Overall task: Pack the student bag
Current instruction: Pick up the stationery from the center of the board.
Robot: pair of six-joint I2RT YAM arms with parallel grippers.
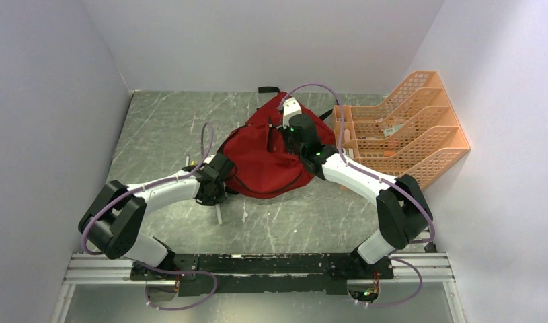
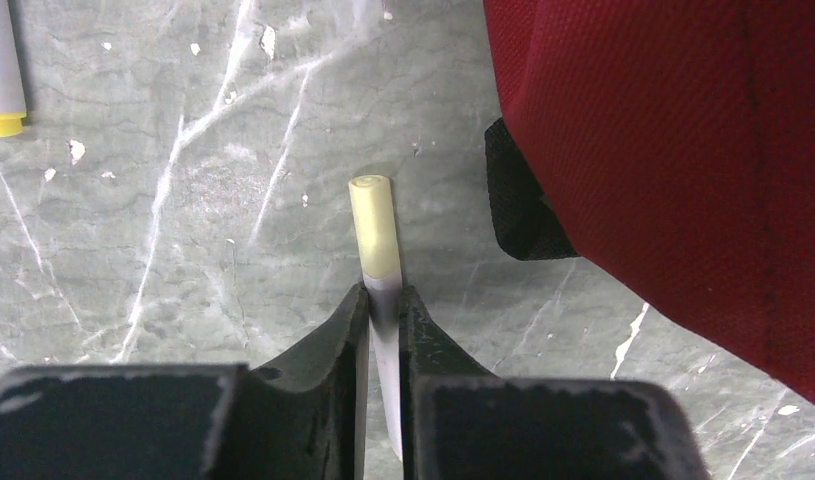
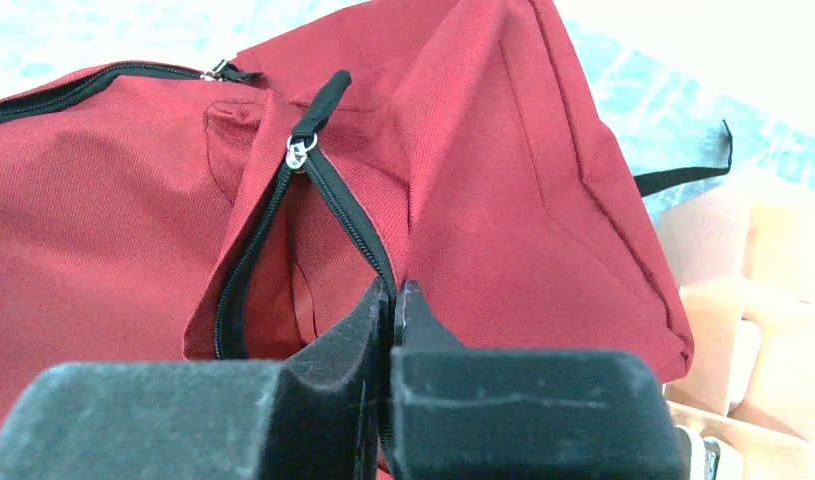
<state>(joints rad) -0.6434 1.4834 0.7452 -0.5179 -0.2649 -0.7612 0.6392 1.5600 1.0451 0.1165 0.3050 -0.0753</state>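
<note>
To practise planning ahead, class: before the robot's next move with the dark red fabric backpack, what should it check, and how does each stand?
1. Left gripper clamped on the yellow-capped grey pen: ok.
2. Right gripper pinching the dark red fabric backpack at its zipper edge: ok.
3. Zipper opening wide enough for the pen: cannot tell.
4. Pen apart from the backpack: ok.
5. Second yellow-tipped marker clear of the pen: ok.

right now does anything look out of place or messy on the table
Nothing looks spilled or broken. The red backpack lies slumped and crumpled, its zipper partly open. A yellow-capped marker lies loose on the scratched table, away from the bag; a second marker is pinched in the left fingers.
</note>
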